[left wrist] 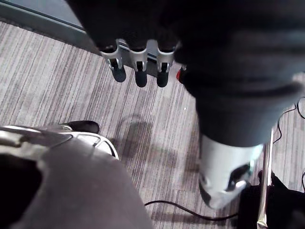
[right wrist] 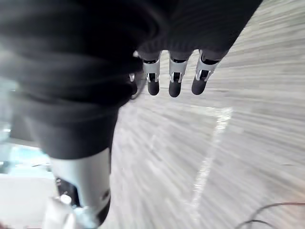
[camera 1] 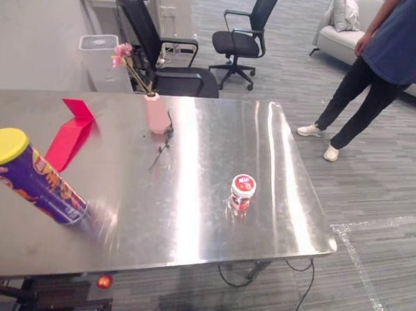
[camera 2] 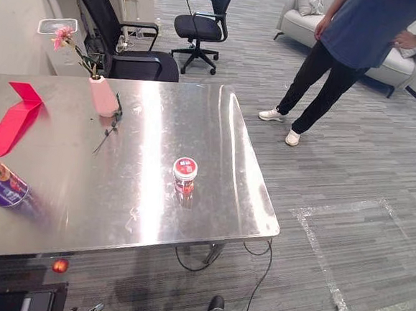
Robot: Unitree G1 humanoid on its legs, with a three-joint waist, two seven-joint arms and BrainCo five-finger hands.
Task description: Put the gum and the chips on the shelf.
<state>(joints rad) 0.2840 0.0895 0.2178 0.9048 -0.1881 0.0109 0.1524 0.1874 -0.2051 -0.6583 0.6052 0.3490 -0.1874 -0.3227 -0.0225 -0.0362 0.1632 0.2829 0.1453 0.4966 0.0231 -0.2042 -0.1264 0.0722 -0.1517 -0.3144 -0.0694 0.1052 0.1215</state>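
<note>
Gum jar [camera 1: 242,193] & chips can [camera 1: 32,178] on shiny steel table [camera 1: 188,226].
I see the jar, small, round, red-white lid, at 4 o'clock of pink vase [camera 1: 156,113]; can is a purple tube w/ yellow lid, tilted, at 8, base blurred. L hand [left wrist: 140,72] & R hand [right wrist: 174,82]: fingers straight, holding nothing.
</note>
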